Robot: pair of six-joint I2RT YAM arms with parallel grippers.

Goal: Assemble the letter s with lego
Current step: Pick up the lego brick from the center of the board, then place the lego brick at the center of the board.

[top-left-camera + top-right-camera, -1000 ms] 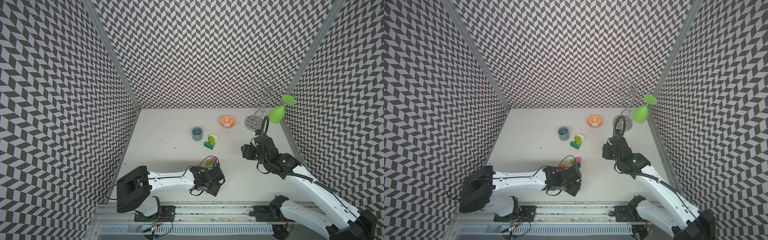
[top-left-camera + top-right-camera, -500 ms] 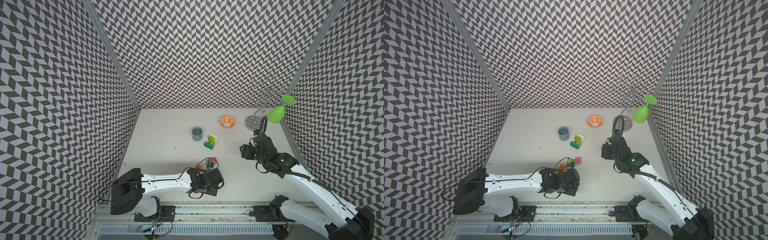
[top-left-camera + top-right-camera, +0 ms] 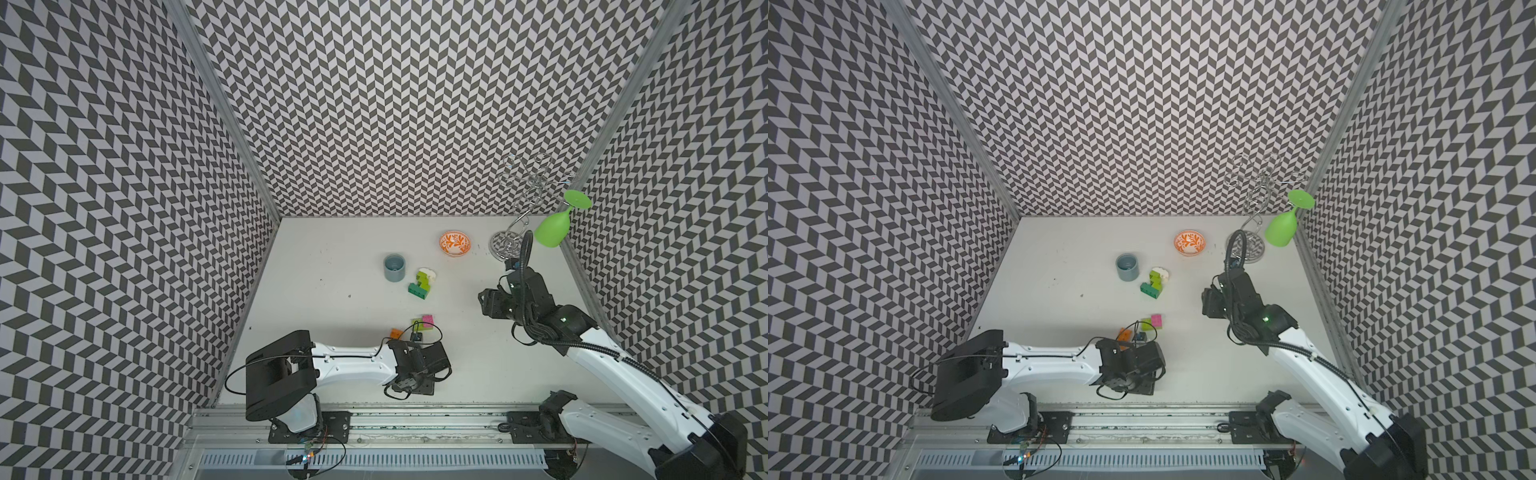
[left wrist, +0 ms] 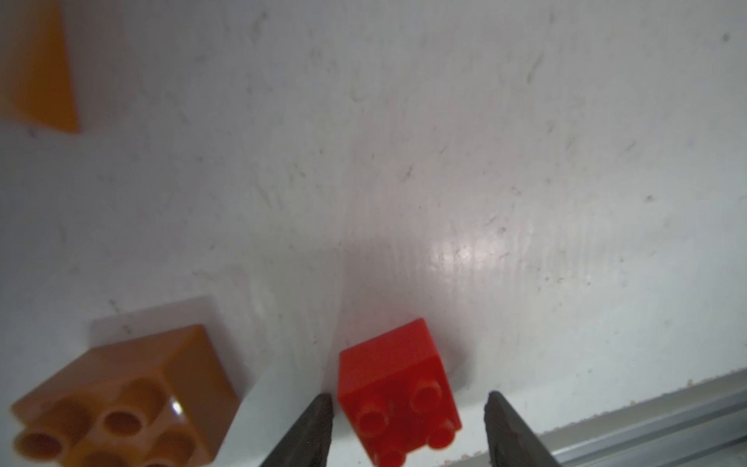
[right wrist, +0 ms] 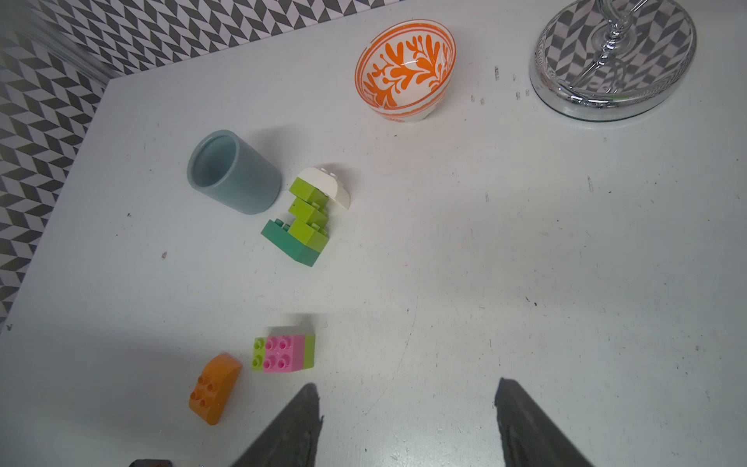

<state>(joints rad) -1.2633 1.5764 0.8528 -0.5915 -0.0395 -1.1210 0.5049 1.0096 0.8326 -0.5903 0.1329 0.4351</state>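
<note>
Since a second ago, my left arm has drawn back toward the near rail and its fingers have narrowed, while my right arm has barely shifted.

In both top views my left gripper (image 3: 415, 376) sits low by the front edge of the table (image 3: 332, 270), its tips hidden under the wrist. My right gripper (image 3: 490, 303) hangs well apart from it. Between them and the grey-blue cup (image 3: 394, 267) lies the green lego stack (image 3: 422, 283), flat on the table. Its long axis runs from the white end near the cup down to the dark green oblong. Nearer me lie the pink and lime pair (image 3: 424, 323) and the orange curved brick (image 3: 396, 333).

From the left wrist, my fingers (image 4: 319, 420) stand apart on either side of the red lego brick (image 4: 398, 388). One is just beside it and the other shows a clear gap. The brick is square and turned corner-on, its studs facing the camera. The orange-brown brick (image 4: 133, 388) rests just beside it, apart.

From the right wrist, my right fingers (image 5: 297, 424) are spread wide over bare table with nothing between them.
</note>
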